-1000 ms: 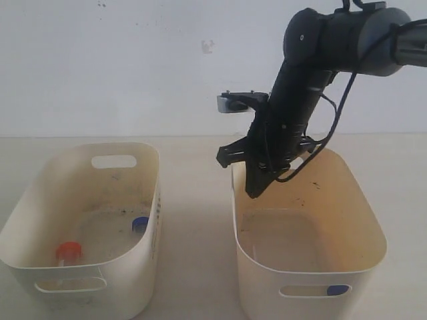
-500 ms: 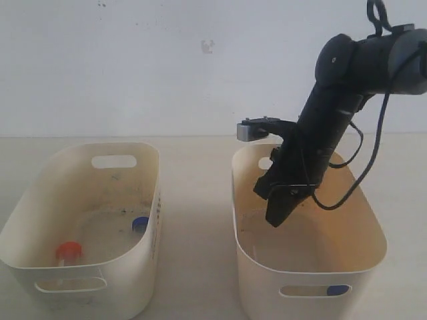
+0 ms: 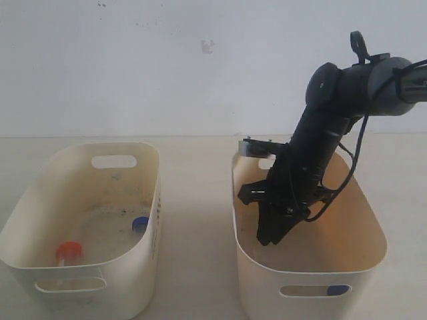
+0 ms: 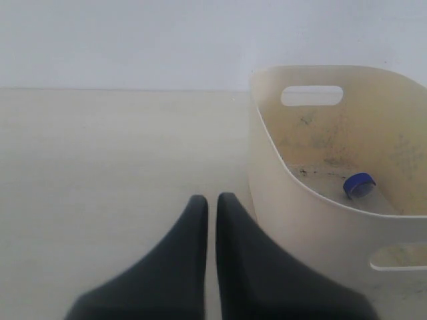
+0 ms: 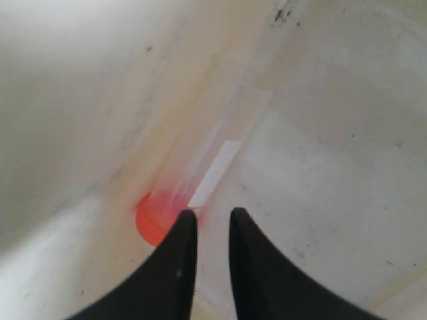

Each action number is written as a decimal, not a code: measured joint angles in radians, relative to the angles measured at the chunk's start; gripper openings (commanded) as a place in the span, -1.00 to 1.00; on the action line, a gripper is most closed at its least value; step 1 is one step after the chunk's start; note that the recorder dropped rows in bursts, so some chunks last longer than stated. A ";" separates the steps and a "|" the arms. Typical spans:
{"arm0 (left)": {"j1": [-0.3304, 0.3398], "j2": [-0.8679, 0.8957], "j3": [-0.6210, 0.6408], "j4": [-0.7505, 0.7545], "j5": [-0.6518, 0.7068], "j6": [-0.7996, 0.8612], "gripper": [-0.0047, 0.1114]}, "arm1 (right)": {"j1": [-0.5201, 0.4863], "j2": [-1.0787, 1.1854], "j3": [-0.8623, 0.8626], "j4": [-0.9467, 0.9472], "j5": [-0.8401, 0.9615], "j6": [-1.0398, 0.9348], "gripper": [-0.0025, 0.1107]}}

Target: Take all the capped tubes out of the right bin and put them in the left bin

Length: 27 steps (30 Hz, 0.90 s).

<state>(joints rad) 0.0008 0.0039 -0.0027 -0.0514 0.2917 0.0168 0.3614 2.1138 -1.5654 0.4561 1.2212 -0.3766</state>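
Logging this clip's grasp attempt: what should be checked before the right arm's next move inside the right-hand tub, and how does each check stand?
1. Right gripper inside the right tub: ok.
2. Fingers parted, nothing between them: ok.
3. Fingers straddling the red-capped tube: not ok; the tips sit at its cap end.
4. Room for a finger between tube and tub wall: cannot tell; the tube lies along the wall.
5. Left tub has free floor: ok.
6. Left gripper out of the way: ok, over the table beside that tub.
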 measured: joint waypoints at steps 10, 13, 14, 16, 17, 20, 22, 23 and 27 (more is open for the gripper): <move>0.000 0.000 0.000 0.000 0.000 0.000 -0.85 | 0.045 0.032 0.000 0.008 0.000 0.055 -0.24; 0.000 0.000 0.000 0.000 0.000 0.000 -0.85 | 0.071 0.040 0.000 0.021 -0.002 0.098 -0.24; 0.000 0.000 0.000 0.000 0.000 0.000 -0.85 | 0.080 0.047 0.000 0.023 -0.002 0.116 -0.23; 0.000 0.000 0.000 0.000 0.000 0.000 -0.85 | 0.095 0.061 0.000 0.029 0.005 0.161 -0.18; 0.000 0.000 0.000 0.000 0.000 0.000 -0.85 | 0.099 0.063 -0.002 0.029 0.009 0.178 -0.16; 0.000 0.000 0.000 0.000 0.000 0.000 -0.85 | 0.110 0.079 -0.009 0.031 0.023 0.208 -0.15; 0.000 0.000 0.000 0.000 0.000 0.000 -0.85 | 0.117 0.086 -0.015 0.031 0.030 0.231 -0.23; 0.000 0.000 0.000 0.000 0.000 0.000 -0.85 | 0.119 0.088 -0.017 0.031 0.037 0.237 -0.29; 0.000 0.000 0.000 0.000 0.000 0.000 -0.85 | 0.121 0.089 -0.018 0.024 0.046 0.275 -0.13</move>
<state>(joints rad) 0.0008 0.0039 -0.0027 -0.0514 0.2917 0.0168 0.4826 2.2030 -1.5830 0.4803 1.2674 -0.1019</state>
